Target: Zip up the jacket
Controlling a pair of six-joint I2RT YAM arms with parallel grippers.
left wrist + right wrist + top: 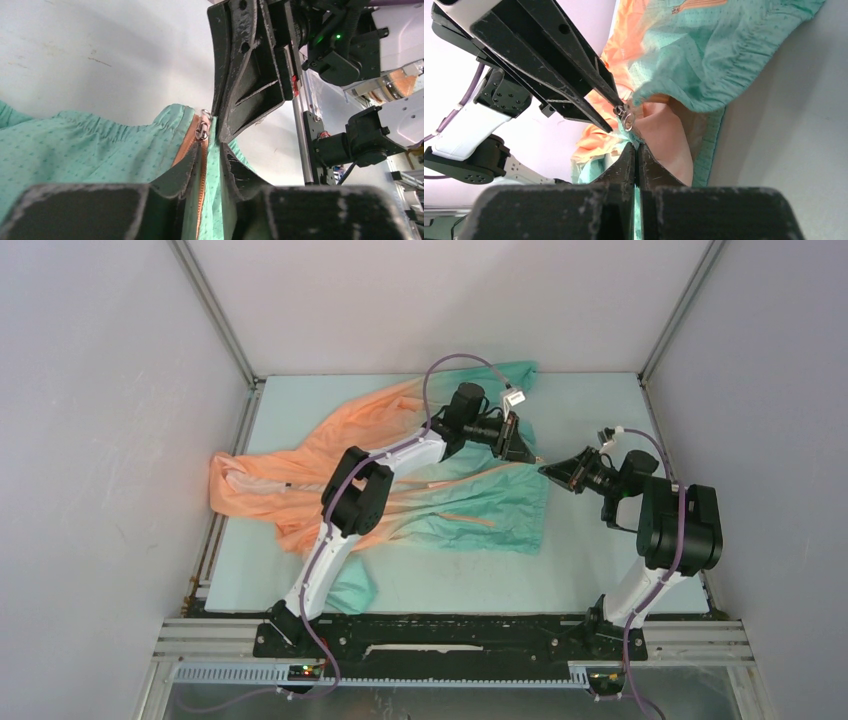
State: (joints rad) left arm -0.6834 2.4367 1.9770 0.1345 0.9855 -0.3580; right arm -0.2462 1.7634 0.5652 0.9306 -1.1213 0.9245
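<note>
thin dotted teal jacket (100, 150), orange zipper (201, 170), metal ring pull (202, 130)

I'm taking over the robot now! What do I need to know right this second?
Left claw: opening on the jacket at its teal hem, beside the zipper.
Right claw: shut on the same hem, tip to tip with the left claw.
Jacket: spread on the table, hem towards the right arm.
Zipper slider: at the hem end, between both claws.
Done: right grip at the hem.
To do: apparently the whole zip.
</note>
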